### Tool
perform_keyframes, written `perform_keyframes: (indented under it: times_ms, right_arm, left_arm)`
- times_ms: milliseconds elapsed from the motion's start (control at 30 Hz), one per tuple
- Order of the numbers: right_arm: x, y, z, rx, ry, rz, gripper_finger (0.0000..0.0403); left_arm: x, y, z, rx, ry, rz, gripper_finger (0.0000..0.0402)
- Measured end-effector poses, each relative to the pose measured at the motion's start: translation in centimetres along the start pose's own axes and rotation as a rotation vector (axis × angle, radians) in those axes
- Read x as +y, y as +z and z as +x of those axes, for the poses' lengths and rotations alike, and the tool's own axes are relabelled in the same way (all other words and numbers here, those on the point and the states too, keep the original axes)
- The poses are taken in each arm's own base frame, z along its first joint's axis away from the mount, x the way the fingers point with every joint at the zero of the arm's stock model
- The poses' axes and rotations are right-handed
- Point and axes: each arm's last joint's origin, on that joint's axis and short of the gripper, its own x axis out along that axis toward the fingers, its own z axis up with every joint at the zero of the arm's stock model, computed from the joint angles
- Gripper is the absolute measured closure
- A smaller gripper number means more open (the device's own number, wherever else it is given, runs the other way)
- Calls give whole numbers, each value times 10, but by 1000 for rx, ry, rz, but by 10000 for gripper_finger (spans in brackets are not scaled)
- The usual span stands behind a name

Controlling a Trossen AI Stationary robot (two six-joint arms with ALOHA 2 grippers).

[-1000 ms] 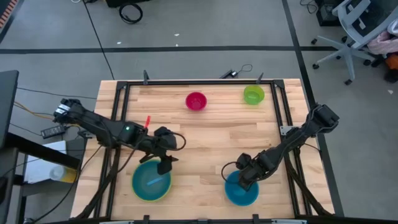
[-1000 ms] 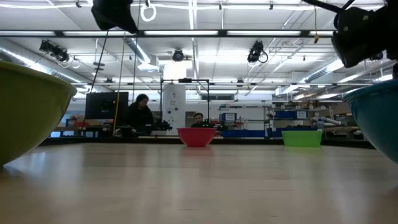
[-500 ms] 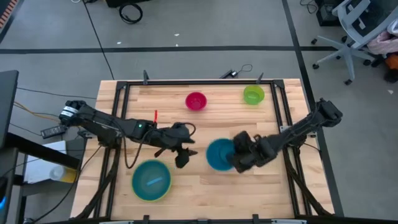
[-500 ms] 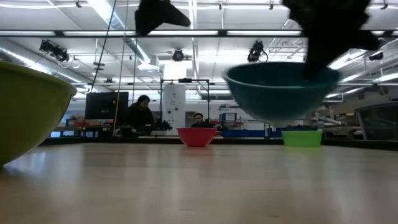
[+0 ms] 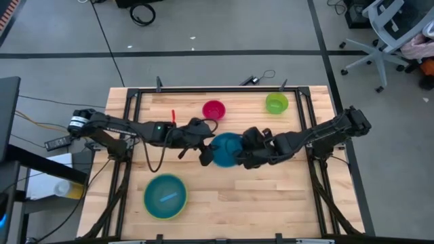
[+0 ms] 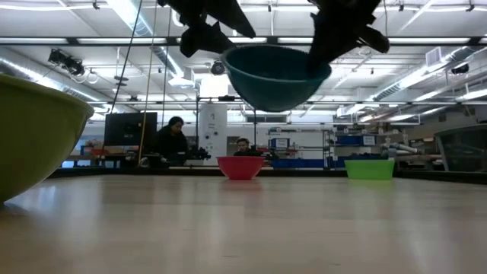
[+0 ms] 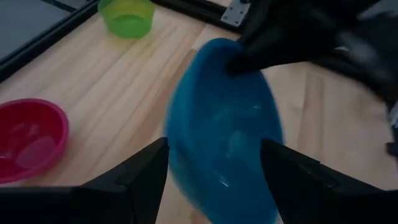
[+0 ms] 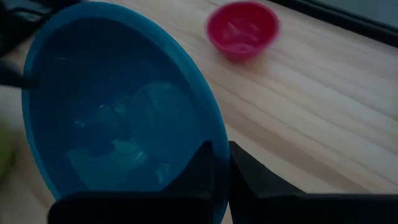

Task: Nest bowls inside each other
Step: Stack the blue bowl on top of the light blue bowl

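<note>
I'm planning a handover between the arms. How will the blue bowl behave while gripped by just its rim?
The blue bowl hangs in the air from the right gripper, pinched at its rim, keeping its round shape: probably stiff and light. Its glossy inside suggests slippery plastic, so it may pivot or tilt in that single pinch.

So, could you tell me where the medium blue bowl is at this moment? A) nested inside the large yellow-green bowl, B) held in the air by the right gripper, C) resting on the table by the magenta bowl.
B: the right gripper pinches the rim of the blue bowl, which hangs well above the table.
</note>
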Motion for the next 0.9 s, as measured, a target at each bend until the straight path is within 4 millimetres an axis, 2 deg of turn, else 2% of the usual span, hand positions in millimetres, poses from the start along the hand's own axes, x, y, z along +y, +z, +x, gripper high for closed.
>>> perform_keyframes:
  times_ms: [100, 200, 267, 400, 433, 500, 600, 700, 800, 900]
  right_arm:
    - [4, 4, 2, -15, 44, -31, 375]
    - [5, 6, 2, -13, 60, -50, 371]
    - [4, 8, 0, -20, 66, -46, 362]
    - [1, 15, -10, -51, 102, -24, 328]
    - [1, 19, -14, -65, 126, -12, 318]
    - [-5, 24, -24, -85, 141, -13, 297]
    - [-16, 40, -39, -158, 163, 30, 267]
    - [-33, 55, -42, -207, 117, 81, 247]
    - [-49, 72, -27, -196, 40, 116, 242]
    - [-62, 87, -1, -107, 16, 127, 243]
  left_arm:
    - [5, 0, 5, 8, 19, 3, 152]
    - [11, 1, 6, 13, 39, -43, 187]
    - [15, 2, 7, 16, 51, -66, 234]
    - [23, 2, 6, 51, 87, -68, 364]
    - [26, 1, 5, 76, 85, -74, 380]
    - [32, -3, 0, 152, 82, -78, 384]
    - [41, -10, -17, 287, 67, -122, 384]
    - [46, -16, -46, 402, 36, -123, 387]
    - [50, -21, -76, 522, -56, -136, 387]
    - [51, -34, -98, 686, -93, -131, 388]
